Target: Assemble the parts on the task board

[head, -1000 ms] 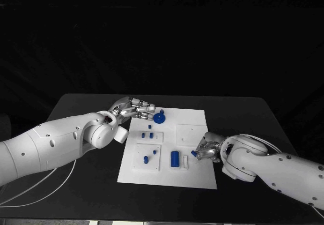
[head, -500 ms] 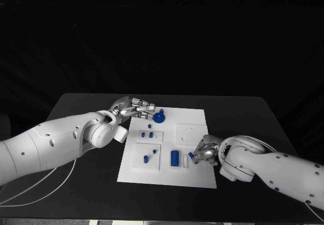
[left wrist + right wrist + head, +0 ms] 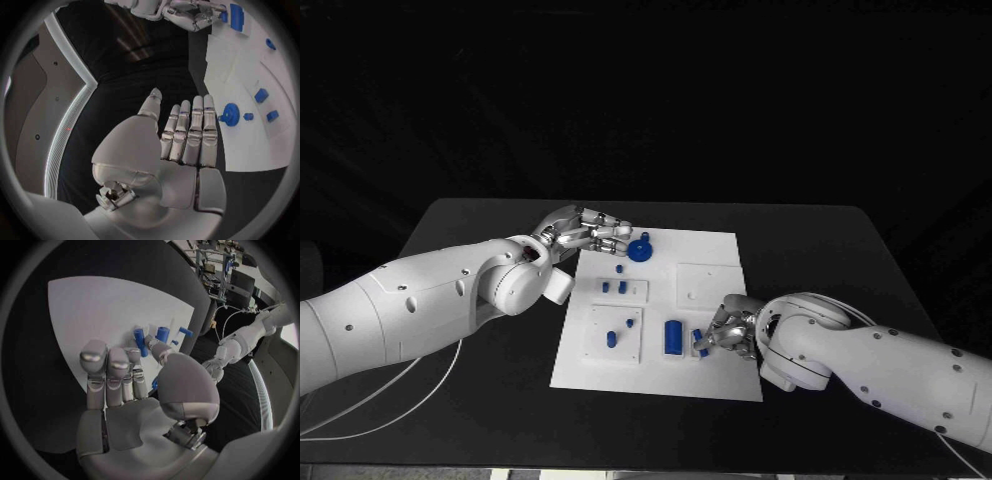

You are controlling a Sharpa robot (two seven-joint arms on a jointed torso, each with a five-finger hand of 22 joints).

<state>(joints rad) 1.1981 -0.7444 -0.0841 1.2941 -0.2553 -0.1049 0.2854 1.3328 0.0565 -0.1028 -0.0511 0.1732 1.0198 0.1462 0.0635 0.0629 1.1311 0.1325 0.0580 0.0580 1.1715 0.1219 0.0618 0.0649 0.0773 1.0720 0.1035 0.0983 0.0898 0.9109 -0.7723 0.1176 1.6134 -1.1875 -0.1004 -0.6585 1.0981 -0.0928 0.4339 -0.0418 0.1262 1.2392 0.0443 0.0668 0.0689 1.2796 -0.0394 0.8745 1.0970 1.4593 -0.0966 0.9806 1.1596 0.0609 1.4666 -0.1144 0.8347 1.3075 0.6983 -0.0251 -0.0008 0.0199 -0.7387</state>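
Right hand (image 3: pixel 728 332): shifted slightly across the task board (image 3: pixel 711 250) toward the middle; still just beside the upright blue cylinder (image 3: pixel 674 337) and the small white block (image 3: pixel 694 345). Small blue part (image 3: pixel 700 339) at its fingertips: carried inward with the hand. Right forearm (image 3: pixel 877 360): follows, reaching further over the table (image 3: pixel 473 220).

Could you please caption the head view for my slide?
Right hand reaches beside a blue part on the task board.
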